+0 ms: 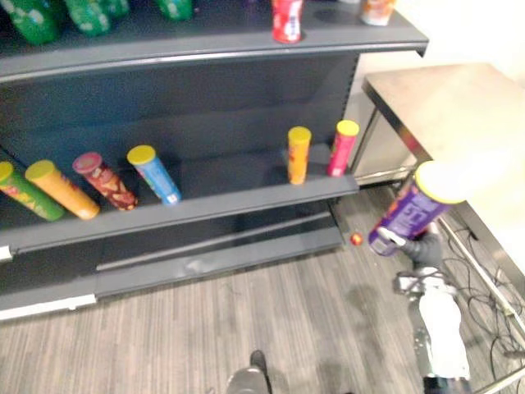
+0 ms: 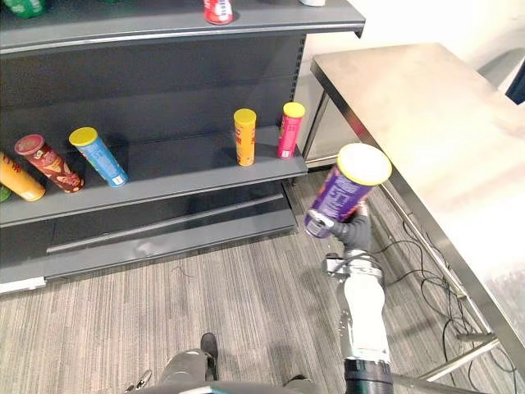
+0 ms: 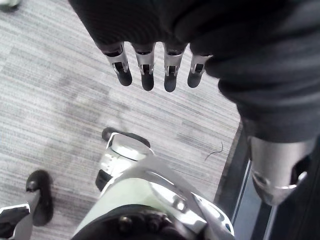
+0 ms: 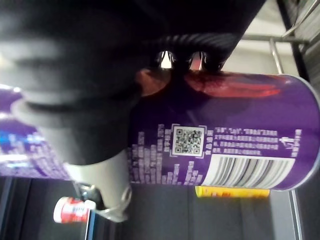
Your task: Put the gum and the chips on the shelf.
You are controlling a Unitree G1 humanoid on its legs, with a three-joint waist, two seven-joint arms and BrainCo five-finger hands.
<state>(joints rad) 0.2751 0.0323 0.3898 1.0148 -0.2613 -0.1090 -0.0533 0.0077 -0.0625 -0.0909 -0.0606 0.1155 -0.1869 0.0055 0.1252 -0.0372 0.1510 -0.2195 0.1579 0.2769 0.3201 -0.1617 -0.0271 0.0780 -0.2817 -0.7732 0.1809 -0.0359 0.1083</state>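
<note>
Right hand point(image 2: 354, 232) grips purple chips can point(image 2: 344, 193) (QR code point(image 4: 188, 140), barcode point(image 4: 240, 172); print seemingly illegible); left hand point(image 3: 170, 30) fingers straight.

The chips can point(image 2: 343, 193) is purple with white writing, a black-and-white stripy patch and a yellow lid point(image 2: 364, 163). The shelf point(image 1: 230, 185) is dark grey. On it are an orange can point(image 1: 299, 156), a pink can point(image 1: 342, 149) and a blue can point(image 1: 156, 175), all with yellow lids. There is also a red-brown can point(image 1: 107, 180) with a pink lid, and a green can point(image 1: 29, 195). Higher up is a red-and-white can point(image 1: 286, 20). The floor point(image 1: 246, 320) is grey with thin stripes. The table point(image 2: 426, 115) is shiny pale silver.
</note>
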